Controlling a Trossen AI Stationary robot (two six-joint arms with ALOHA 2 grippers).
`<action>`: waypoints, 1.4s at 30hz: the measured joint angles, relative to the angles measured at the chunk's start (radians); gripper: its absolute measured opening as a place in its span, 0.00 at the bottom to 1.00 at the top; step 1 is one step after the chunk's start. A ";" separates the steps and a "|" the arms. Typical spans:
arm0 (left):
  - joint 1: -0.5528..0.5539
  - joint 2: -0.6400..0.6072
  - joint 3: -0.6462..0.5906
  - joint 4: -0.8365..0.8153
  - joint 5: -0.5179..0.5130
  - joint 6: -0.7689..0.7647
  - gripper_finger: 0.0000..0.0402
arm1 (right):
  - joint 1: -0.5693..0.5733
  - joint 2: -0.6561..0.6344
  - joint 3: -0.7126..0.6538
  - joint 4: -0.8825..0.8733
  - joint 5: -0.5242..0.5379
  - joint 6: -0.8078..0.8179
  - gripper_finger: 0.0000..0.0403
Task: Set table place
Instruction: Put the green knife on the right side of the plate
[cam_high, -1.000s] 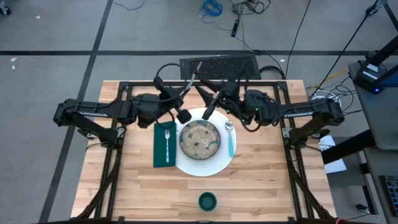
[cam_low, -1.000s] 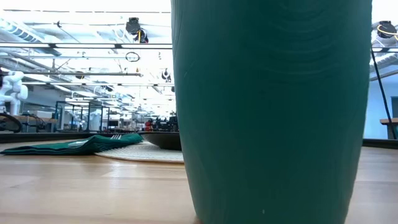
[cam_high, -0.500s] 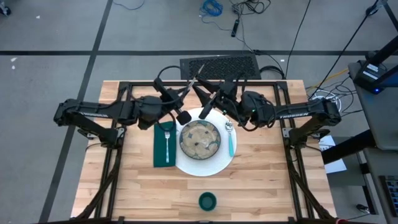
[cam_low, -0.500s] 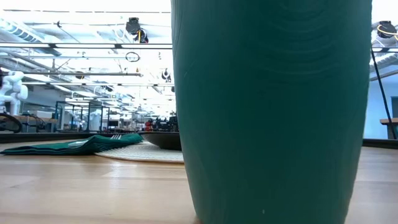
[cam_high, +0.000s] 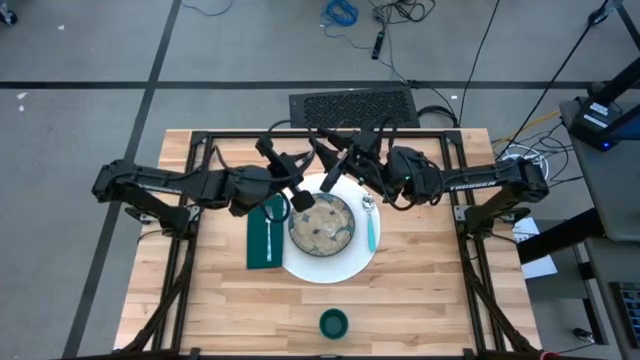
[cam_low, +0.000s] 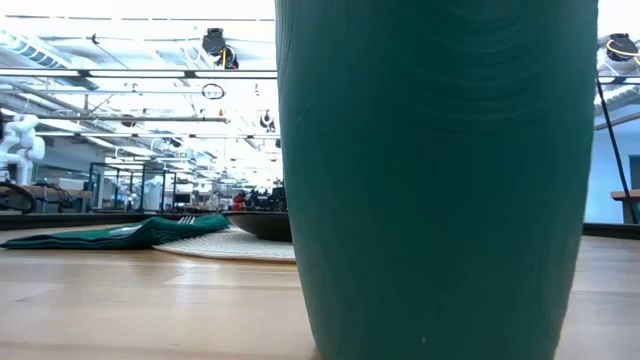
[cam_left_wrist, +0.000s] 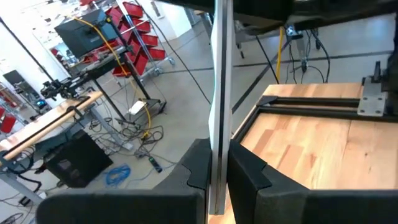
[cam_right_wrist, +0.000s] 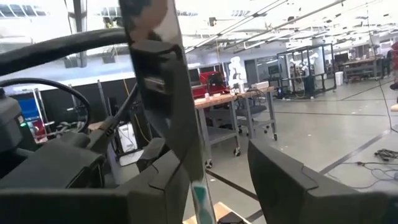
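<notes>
L end effector (cam_left_wrist: 217, 169) pinched on knife (cam_left_wrist: 218, 93), held over the far rim of plate (cam_high: 330, 268); grip seen only in wrist views. R end effector (cam_right_wrist: 221, 177) spread, blade against one finger. High view, on bench (cam_high: 420, 300): 1 plate, 1 bowl (cam_high: 321, 222), 1 napkin (cam_high: 257, 245) w/ 1 fork (cam_high: 270, 235), 1 spoon (cam_high: 372, 232), 1 cup (cam_high: 333, 323). Low view: mostly cup.

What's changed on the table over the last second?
The left arm swung right, carrying the left gripper, shut on the knife, toward the bowl. The right gripper, open beside the blade, barely shifted. The plate, napkin, fork, spoon and cup stayed put.
</notes>
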 joint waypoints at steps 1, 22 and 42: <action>0.000 0.005 0.000 0.000 -0.001 0.001 0.04 | 0.000 0.000 0.000 -0.003 0.000 0.000 0.36; 0.000 0.006 0.000 0.005 -0.038 0.000 0.04 | 0.003 0.000 0.000 -0.058 0.000 0.031 0.14; 0.001 0.005 0.000 -0.031 -0.022 0.002 0.26 | -0.001 -0.004 0.000 -0.120 -0.002 0.075 0.02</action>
